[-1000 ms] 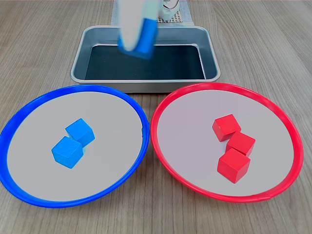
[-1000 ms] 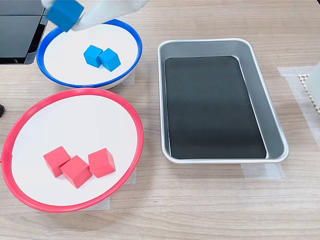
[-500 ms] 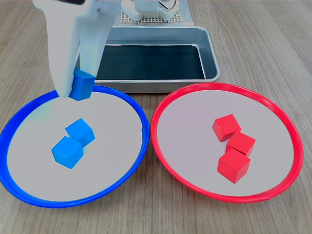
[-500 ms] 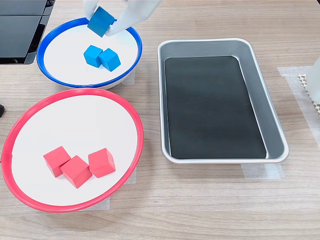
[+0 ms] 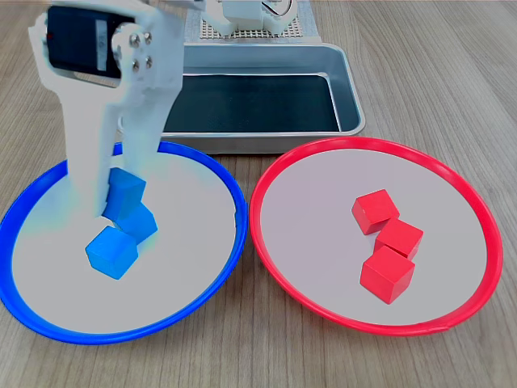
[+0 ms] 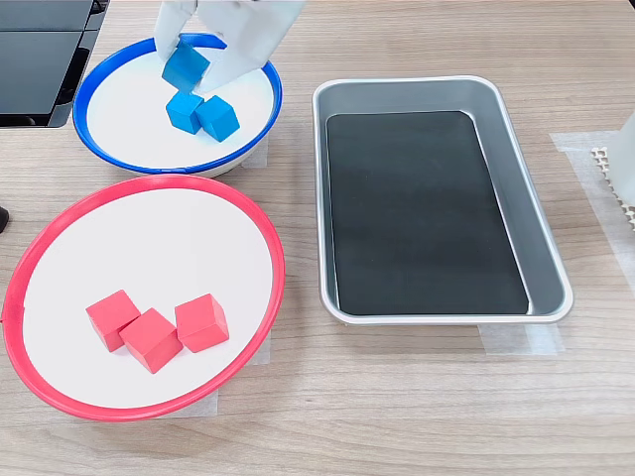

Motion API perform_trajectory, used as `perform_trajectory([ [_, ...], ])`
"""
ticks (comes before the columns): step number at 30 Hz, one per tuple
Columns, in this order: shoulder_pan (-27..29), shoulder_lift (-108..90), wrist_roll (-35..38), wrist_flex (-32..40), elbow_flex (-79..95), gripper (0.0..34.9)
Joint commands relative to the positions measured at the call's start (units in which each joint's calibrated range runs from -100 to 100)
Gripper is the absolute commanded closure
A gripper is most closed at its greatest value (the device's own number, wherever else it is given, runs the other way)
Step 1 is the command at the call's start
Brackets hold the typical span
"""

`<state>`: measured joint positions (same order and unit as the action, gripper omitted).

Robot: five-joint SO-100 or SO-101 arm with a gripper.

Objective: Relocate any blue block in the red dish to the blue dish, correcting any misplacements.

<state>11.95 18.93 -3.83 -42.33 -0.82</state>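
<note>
My white gripper (image 5: 118,197) (image 6: 191,75) is shut on a blue block (image 5: 128,189) (image 6: 184,66) low inside the blue dish (image 5: 233,212) (image 6: 275,97). The held block hangs right over two other blue cubes (image 5: 111,251) (image 6: 217,118) lying together in that dish; I cannot tell whether it touches them. The red dish (image 5: 257,202) (image 6: 272,243) holds three red cubes (image 5: 387,273) (image 6: 151,339) in a cluster and no blue one.
A rectangular metal tray (image 5: 352,97) (image 6: 417,85) with a dark floor stands beyond the dishes in the first exterior view, to the right of them in the second exterior view. A black device (image 6: 40,59) sits at the second exterior view's top left.
The gripper has come down with the blue block from over the blue dish's far rim to just above the two cubes inside it. Nothing else moved.
</note>
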Motion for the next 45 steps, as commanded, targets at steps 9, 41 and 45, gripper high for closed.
perform_trajectory([
  [9, -4.7, 2.8, -1.8, 0.4, -5.0, 34.9],
  [41, -4.6, -1.7, -1.9, -4.0, -4.4, 34.9],
  [45, -7.9, -13.5, -0.8, -4.1, 2.5, 34.9],
])
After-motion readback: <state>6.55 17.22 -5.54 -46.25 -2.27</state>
